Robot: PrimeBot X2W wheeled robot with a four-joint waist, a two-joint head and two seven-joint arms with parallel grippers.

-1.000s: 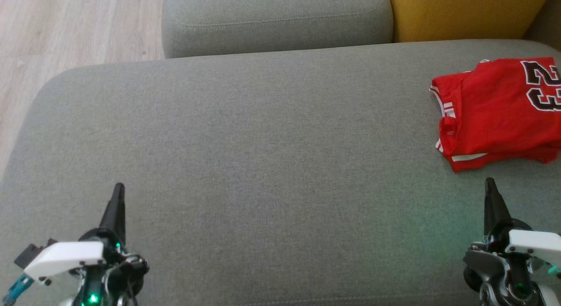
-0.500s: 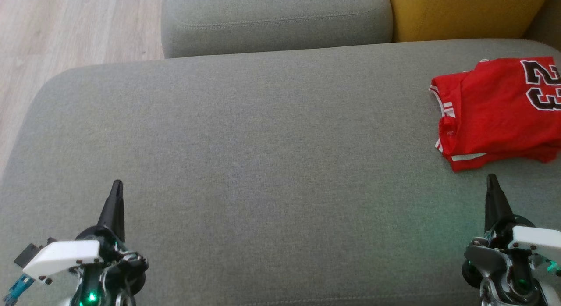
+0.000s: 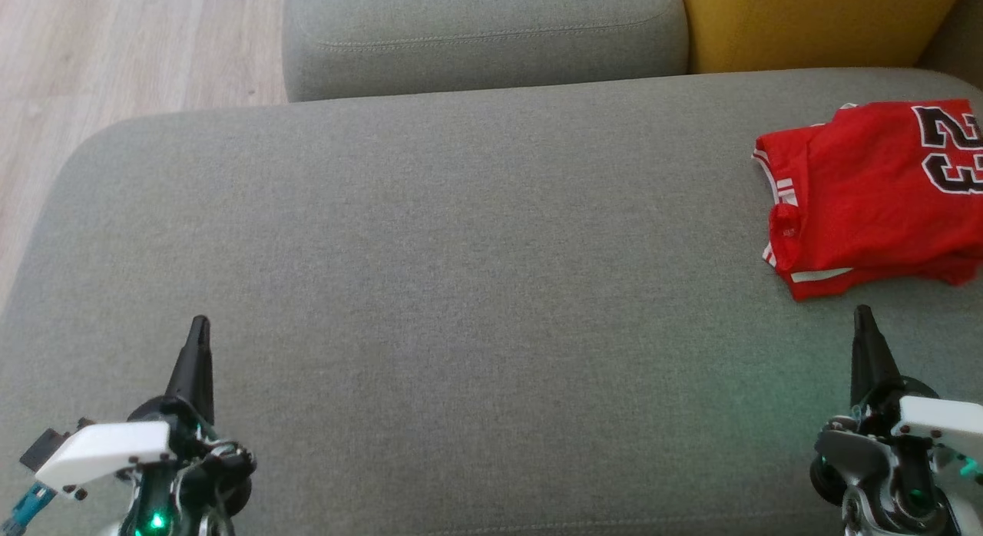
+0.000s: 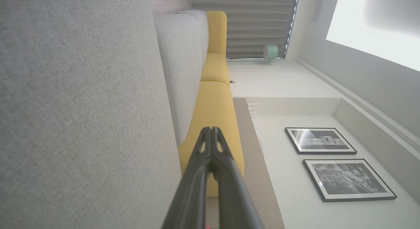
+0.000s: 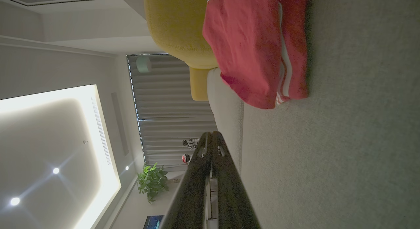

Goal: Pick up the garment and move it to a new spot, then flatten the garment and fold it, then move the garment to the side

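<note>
While both arms sit low at the near edge of the grey sofa seat (image 3: 461, 236), the garment (image 3: 868, 198) lies at the far right of that seat. It is folded into a compact red packet, with the black "23" facing up and running off the right edge of the head view. Striped trim shows along its left side and a white strip at its near corner. It rests flat, near the yellow cushion (image 3: 806, 21) behind it.

Of the left gripper (image 3: 199, 325): fingers pressed together to a single point, holding nothing, well apart from the cloth.

Of the right gripper (image 3: 862, 315): likewise closed tip to tip and empty, near the packet's front edge but not touching it.

Handling, judged:
- **Material:** thin knit, light and limp, with no stiffness of its own. Not fragile.
- **Layers:** they look loose on one another, so a pinch on the top ply alone would likely peel the fold open.
- **Where to hold:** better the thick folded left edge, or the near hem, through all layers, one gripper per corner, lifted low.
- **Surface:** the upholstery looks grippy, so dragging could ruck the bottom layer.
</note>
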